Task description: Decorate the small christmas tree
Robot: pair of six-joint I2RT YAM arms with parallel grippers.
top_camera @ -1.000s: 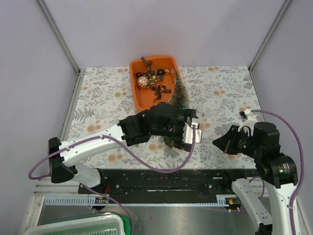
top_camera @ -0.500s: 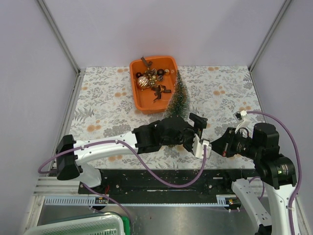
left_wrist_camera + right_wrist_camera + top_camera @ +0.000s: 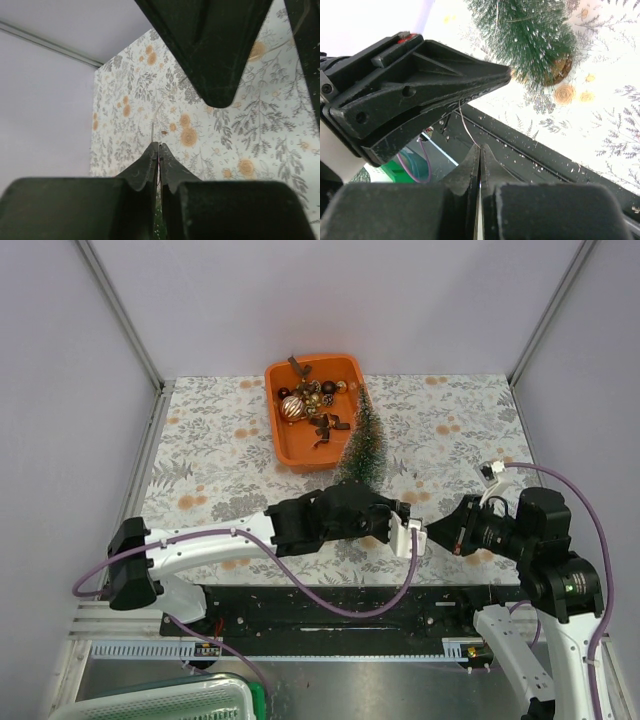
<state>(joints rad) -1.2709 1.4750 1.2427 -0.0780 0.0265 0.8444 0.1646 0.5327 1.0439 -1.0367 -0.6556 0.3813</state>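
Note:
The small christmas tree point(image 3: 362, 445) stands upright on its wooden base just in front of the orange tray point(image 3: 276, 435); in the right wrist view the small christmas tree point(image 3: 530, 30) fills the top. My left gripper point(image 3: 410, 532) and right gripper point(image 3: 436, 531) meet tip to tip in front of the tree, over the table's near edge. Both are shut. A thin thread point(image 3: 465, 125) runs from the right gripper point(image 3: 480, 146) up to the left one. The same thread point(image 3: 152, 131) sticks out of the left gripper point(image 3: 158, 145). No ornament shows on the thread.
The tray holds several baubles point(image 3: 293, 408) and dark ribbon bits. A flower-and-fern tablecloth point(image 3: 210, 460) covers the table. The black rail point(image 3: 330, 605) of the arm bases runs along the near edge. Grey walls close in the back and sides.
My left arm swung away from the tree base toward the right gripper, and its jaws closed from wide open onto the thread. The right gripper edged left to meet it.

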